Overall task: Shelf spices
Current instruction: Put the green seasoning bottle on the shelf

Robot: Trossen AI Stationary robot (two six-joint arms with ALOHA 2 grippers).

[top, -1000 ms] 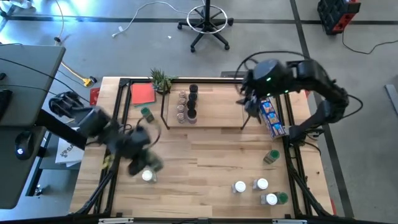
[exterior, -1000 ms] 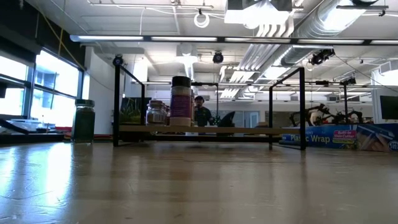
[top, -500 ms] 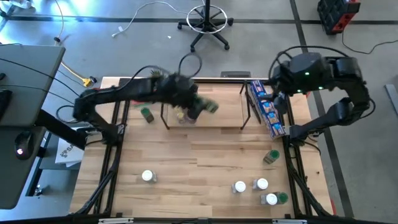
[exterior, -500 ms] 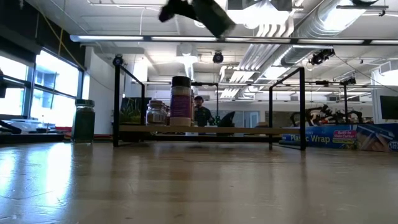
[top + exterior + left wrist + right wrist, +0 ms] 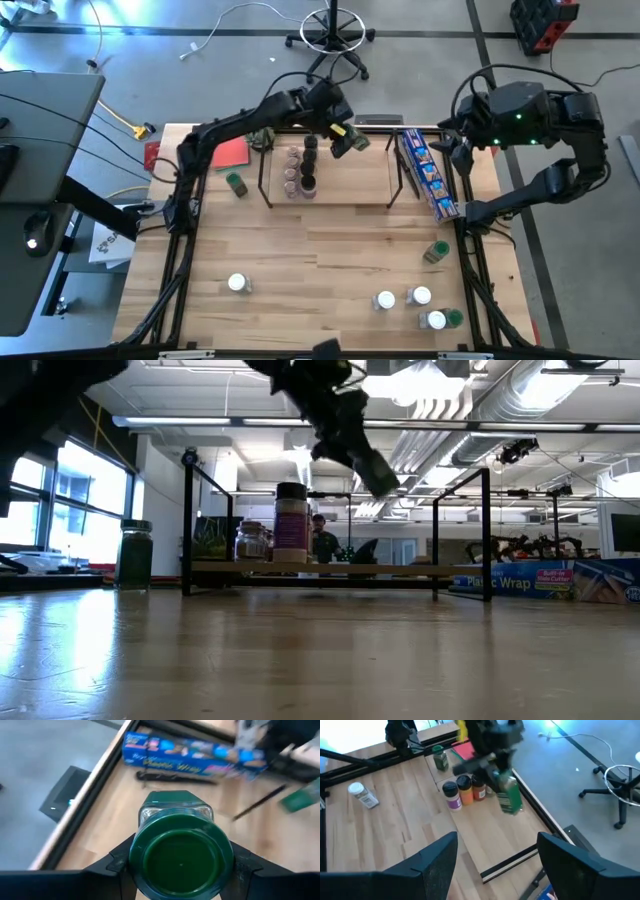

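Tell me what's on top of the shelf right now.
On the shelf, a cluster of spice jars stands at its left end. The left hand holds a green-lidded jar above the board. Jars behind the front ones are partly covered.

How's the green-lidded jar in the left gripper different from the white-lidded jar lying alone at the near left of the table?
The green-lidded jar is held in the left gripper above the shelf; the white-lidded jar lies on the table, untouched. The held one is dark green with a green lid; the other is pale with a white lid. Both are small spice jars not yet standing on the shelf.
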